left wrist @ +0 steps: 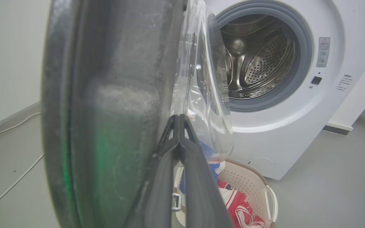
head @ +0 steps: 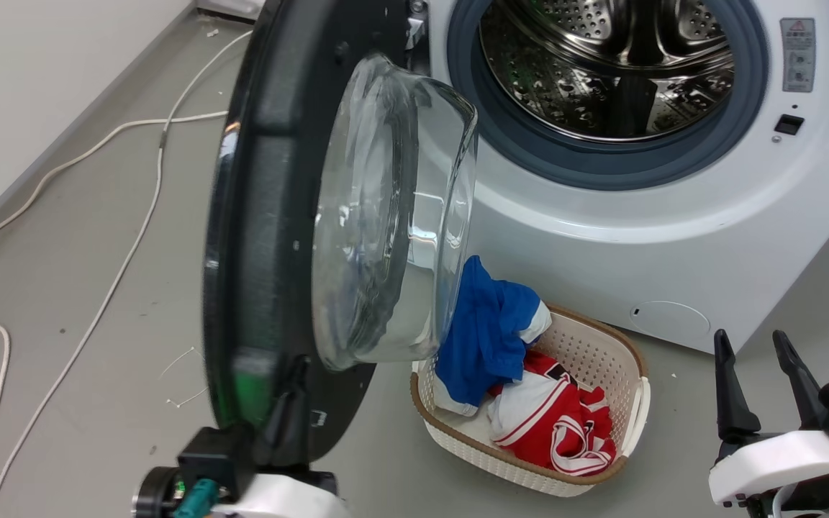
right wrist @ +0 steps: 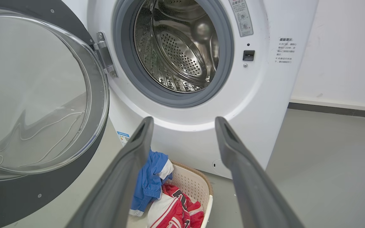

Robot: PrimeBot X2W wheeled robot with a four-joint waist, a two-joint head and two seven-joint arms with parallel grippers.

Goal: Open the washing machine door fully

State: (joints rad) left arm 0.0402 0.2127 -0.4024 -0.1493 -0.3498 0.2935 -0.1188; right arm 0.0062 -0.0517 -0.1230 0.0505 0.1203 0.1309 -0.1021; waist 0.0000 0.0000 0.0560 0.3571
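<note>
Probably to push it wider, the left gripper point(left wrist: 179, 118), fingers closed and empty, lies against the inner face of the door point(head: 263, 216), which stands roughly square to the machine point(head: 601, 237). The right gripper point(right wrist: 184, 122) hangs spread, empty.

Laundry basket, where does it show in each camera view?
Head view: basket low centre, beside the door.
Left wrist view: basket at bottom, right of left gripper.
Right wrist view: basket at bottom centre, framed by right gripper.
Shared landmark: drum, above it.
</note>
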